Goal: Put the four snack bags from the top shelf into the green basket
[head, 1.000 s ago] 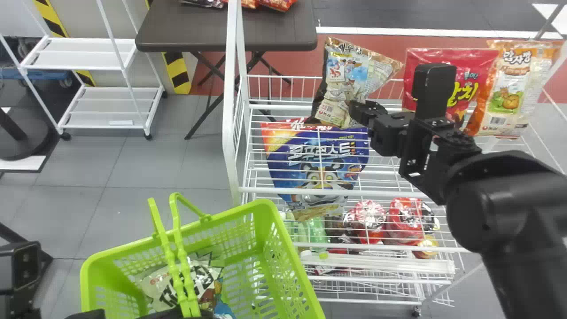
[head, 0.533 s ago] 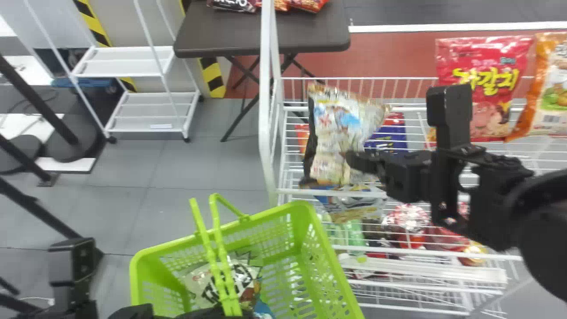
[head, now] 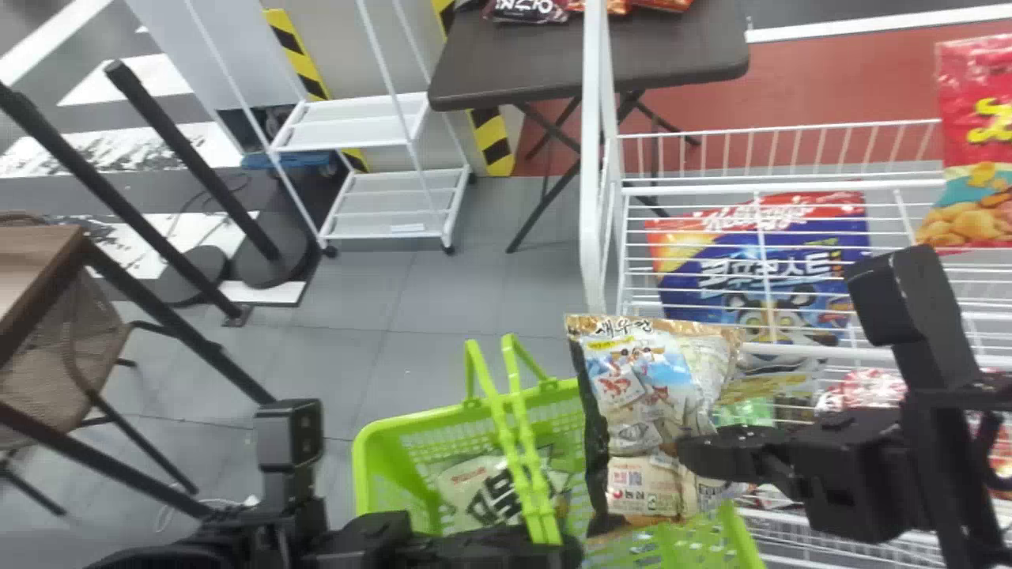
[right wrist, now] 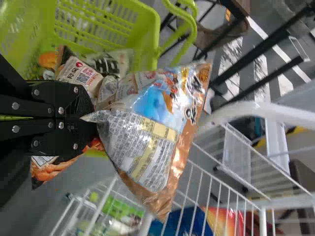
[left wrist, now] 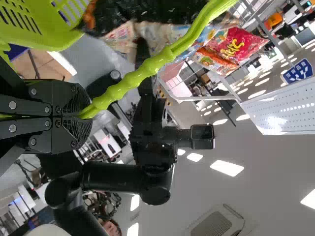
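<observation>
In the head view my right gripper (head: 696,458) is shut on the side edge of a snack bag (head: 652,395), which hangs upright over the right part of the green basket (head: 379,442). The right wrist view has the same gripper (right wrist: 91,118) pinching the bag (right wrist: 147,128). My left gripper (head: 565,549) is at the basket's handles (head: 522,450); up close, the left wrist view has this gripper (left wrist: 83,115) shut on the green handle (left wrist: 147,71). A white snack bag (head: 490,490) lies inside the basket. A red snack bag (head: 980,134) stands on the top shelf at right.
A white wire rack (head: 597,197) rises right of the basket, with a blue cereal bag (head: 759,269) on a level below the top. Behind stand a dark folding table (head: 538,71) and a white cart (head: 395,201).
My right gripper has carried the snack bag off the top shelf, toward the robot and down to over the basket. The head view has turned left. The left gripper still holds the handle.
</observation>
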`<state>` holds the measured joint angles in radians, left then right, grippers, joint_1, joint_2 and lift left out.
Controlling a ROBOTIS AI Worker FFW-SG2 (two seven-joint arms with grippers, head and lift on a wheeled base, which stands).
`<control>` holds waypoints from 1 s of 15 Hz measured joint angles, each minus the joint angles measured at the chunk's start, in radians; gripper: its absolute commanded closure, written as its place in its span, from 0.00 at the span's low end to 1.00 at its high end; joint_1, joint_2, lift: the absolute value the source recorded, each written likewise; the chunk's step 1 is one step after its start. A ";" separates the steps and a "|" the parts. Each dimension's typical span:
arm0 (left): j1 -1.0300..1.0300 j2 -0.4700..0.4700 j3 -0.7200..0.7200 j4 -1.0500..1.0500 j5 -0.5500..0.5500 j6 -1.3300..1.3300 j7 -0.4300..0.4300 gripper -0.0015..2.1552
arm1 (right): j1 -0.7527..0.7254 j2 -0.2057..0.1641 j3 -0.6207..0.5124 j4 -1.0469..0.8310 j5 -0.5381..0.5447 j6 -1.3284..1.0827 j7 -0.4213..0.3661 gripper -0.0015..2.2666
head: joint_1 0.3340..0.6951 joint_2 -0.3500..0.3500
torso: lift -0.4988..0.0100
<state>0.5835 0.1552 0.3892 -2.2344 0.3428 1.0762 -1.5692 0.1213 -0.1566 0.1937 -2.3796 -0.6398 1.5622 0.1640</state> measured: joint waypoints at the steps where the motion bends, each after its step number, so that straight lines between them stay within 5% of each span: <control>1: -0.003 0.000 -0.002 0.000 0.000 0.003 0.000 1.00 | -0.006 0.002 0.021 0.017 -0.013 0.001 0.000 0.98 | 1.00 1.00 | 0.97; 2: -0.005 -0.001 -0.002 -0.001 -0.001 0.005 0.000 1.00 | -0.015 0.004 0.040 0.036 -0.027 0.002 0.000 0.87 | 1.00 1.00 | 0.97; 3: -0.006 -0.002 -0.003 -0.001 -0.002 0.006 0.000 1.00 | -0.024 0.006 0.055 0.048 -0.033 0.002 -0.002 0.57 | 1.00 1.00 | 0.97; 4: -0.007 -0.003 -0.002 -0.001 -0.002 0.006 0.000 1.00 | -0.039 0.008 0.073 0.057 -0.029 0.002 -0.014 0.12 | 1.00 1.00 | 0.97; 5: -0.007 -0.004 0.001 -0.001 -0.002 0.007 0.000 1.00 | -0.054 0.009 0.084 0.060 -0.018 0.002 -0.023 0.00 | 1.00 1.00 | 0.97; 12: -0.013 -0.009 -0.001 0.001 -0.005 0.006 0.000 1.00 | -0.062 0.004 -0.079 0.078 -0.172 0.002 0.005 0.03 | 1.00 1.00 | 0.97; 15: -0.012 -0.009 0.001 0.000 -0.005 0.006 0.000 1.00 | -0.061 0.000 -0.211 0.073 -0.113 0.002 0.029 0.03 | 1.00 0.83 | 0.97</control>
<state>0.5712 0.1467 0.3902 -2.2339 0.3379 1.0824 -1.5692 0.0608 -0.1570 -0.0168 -2.3063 -0.7529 1.5640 0.1931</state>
